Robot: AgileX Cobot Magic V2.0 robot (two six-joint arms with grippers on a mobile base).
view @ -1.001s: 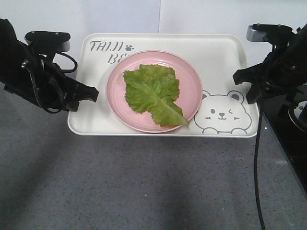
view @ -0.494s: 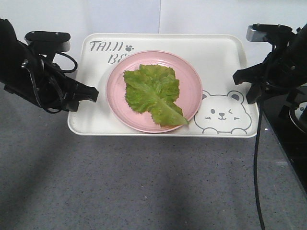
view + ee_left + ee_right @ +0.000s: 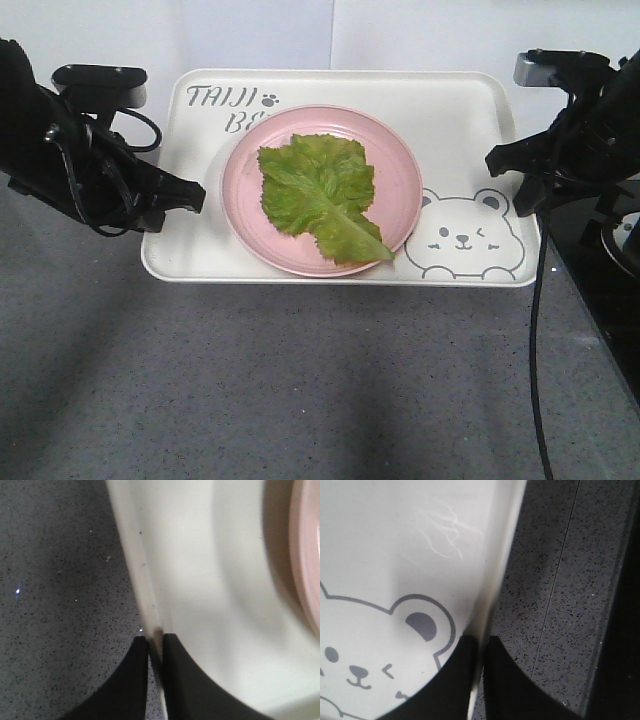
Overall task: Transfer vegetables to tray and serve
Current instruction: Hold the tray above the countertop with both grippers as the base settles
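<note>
A white wall backs a dark grey speckled worktop [image 3: 300, 390], and above it we hold the cream-white tray [image 3: 200, 250] with its long axis running side to side between our two arms. The lettuce leaf [image 3: 320, 195] lies on a round pink plate [image 3: 400, 180] standing on the tray's floor, the leaf's pale midrib slanting toward the bear drawing [image 3: 462, 238].

Our left end effector [image 3: 155, 645] is closed on the tray's left rim, one finger outside over the worktop and one inside; the right end effector [image 3: 480, 645] is pinched onto the right rim just beside the bear's ear in the same way. So the tray sits directly between the two grips, each arm holding its own short side.

We judge the leaf is already where it belongs and the tray is already lifted and held still. That will need both sides kept level, since the plate rests loose and could slide. A black surface [image 3: 600, 270] lies close on the right, while the near worktop is open.
</note>
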